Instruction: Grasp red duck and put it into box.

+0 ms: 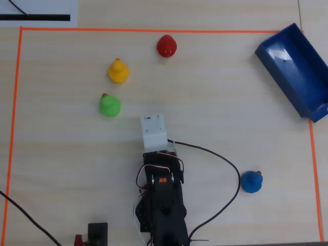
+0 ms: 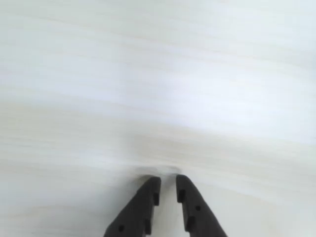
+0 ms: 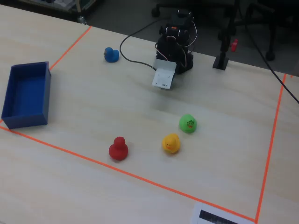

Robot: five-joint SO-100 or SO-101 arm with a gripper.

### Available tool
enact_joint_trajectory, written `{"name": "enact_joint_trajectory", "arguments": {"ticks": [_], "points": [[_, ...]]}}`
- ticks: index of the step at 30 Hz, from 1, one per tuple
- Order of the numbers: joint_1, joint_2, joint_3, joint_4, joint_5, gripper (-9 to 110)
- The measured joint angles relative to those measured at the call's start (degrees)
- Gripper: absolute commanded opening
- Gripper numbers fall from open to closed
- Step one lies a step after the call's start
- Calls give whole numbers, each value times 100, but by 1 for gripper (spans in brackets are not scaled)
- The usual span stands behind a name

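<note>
The red duck [image 1: 166, 46] stands alone near the far orange tape line in the overhead view, and near the front tape in the fixed view [image 3: 118, 148]. The dark blue box [image 1: 297, 66] lies empty at the far right corner in the overhead view, and at the left in the fixed view [image 3: 25, 93]. My gripper [image 2: 167, 178] shows in the wrist view as two black fingers nearly together, with nothing between them, over bare table. The white wrist block [image 1: 154, 131] hides it from above. It is well short of the red duck.
A yellow duck [image 1: 118, 71] and a green duck [image 1: 109, 105] sit left of the red duck, between it and the arm. A blue duck [image 1: 251, 181] sits right of the arm base. A black cable [image 1: 230, 169] loops beside the arm. Orange tape [image 1: 15, 102] borders the work area.
</note>
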Motion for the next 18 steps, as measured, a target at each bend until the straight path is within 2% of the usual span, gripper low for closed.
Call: {"name": "enact_joint_trajectory", "arguments": {"ticks": [4,7,12,18], "points": [[0,0,0,-44,-79,0],[0,-35,9,-571,-176,3],[132,-281,9,-2180,-185,4],[246,-1679,-97,-4579,-149,15]]}}
